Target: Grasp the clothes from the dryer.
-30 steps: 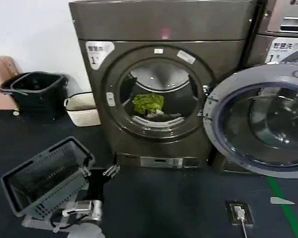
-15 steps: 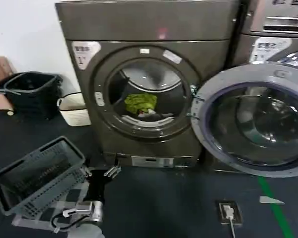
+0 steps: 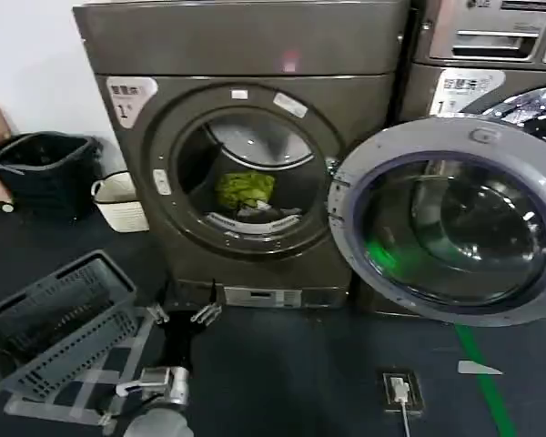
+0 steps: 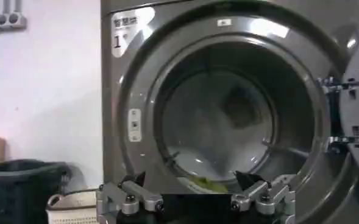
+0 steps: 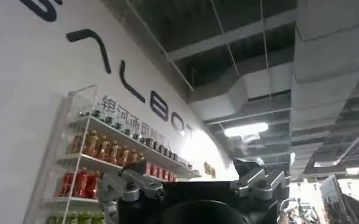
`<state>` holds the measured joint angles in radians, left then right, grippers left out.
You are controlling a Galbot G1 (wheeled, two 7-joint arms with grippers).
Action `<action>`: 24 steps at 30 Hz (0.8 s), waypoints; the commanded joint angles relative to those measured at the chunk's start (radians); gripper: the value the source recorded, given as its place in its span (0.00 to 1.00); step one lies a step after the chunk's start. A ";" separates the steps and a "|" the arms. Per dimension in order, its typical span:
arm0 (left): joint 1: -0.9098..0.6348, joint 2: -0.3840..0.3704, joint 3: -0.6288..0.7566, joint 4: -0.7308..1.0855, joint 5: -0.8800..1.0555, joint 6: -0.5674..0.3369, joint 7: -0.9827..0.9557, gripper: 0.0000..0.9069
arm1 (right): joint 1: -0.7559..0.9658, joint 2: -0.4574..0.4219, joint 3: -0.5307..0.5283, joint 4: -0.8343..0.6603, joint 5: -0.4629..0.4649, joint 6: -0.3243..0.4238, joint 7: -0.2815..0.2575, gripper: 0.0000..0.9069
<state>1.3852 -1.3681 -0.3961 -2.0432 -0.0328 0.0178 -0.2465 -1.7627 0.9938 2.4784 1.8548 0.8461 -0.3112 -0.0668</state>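
Note:
The dryer (image 3: pixel 246 55) stands ahead with its round door (image 3: pixel 446 223) swung open to the right. Inside the drum lie the clothes: a lime-green garment (image 3: pixel 246 189) on top of a pale piece (image 3: pixel 259 215). My left gripper (image 3: pixel 180 315) hovers low in front of the dryer, below the porthole, open and holding nothing. In the left wrist view this left gripper (image 4: pixel 191 182) faces the dryer (image 4: pixel 124 79), and a strip of the green garment (image 4: pixel 206 182) shows between its spread fingers. My right gripper (image 5: pixel 191 171) is open and points up toward a ceiling and a shelf of bottles.
A grey slatted basket (image 3: pixel 55 314) sits tilted on the floor at my left. A black bin (image 3: pixel 36 168) and a white basket (image 3: pixel 118 200) stand by the wall. The LG machine (image 3: pixel 500 36) is behind the open door. A floor socket (image 3: pixel 399 390) and green tape (image 3: pixel 478 364) lie to the right.
The dryer, door and basket have slid leftward in the head view. A green reflection now shows on the door glass. The left gripper keeps its place and stays open.

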 commanded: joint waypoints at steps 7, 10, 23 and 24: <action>-0.009 -0.002 0.004 0.007 0.004 -0.014 0.031 1.00 | -0.002 -0.003 0.001 -0.018 0.013 0.072 0.024 1.00; -0.011 -0.002 0.004 0.007 0.003 -0.015 0.032 1.00 | -0.003 -0.002 0.001 -0.017 0.020 0.093 0.017 1.00; -0.007 0.000 0.003 0.006 0.018 -0.023 0.047 1.00 | -0.010 -0.001 0.009 -0.011 0.055 0.117 -0.002 1.00; -0.006 0.001 0.004 0.004 0.018 -0.023 0.050 1.00 | -0.010 -0.001 0.009 -0.011 0.056 0.117 -0.002 1.00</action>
<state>1.3780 -1.3687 -0.3932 -2.0381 -0.0224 -0.0024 -0.2031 -1.7729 0.9927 2.4864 1.8433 0.8918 -0.2077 -0.0684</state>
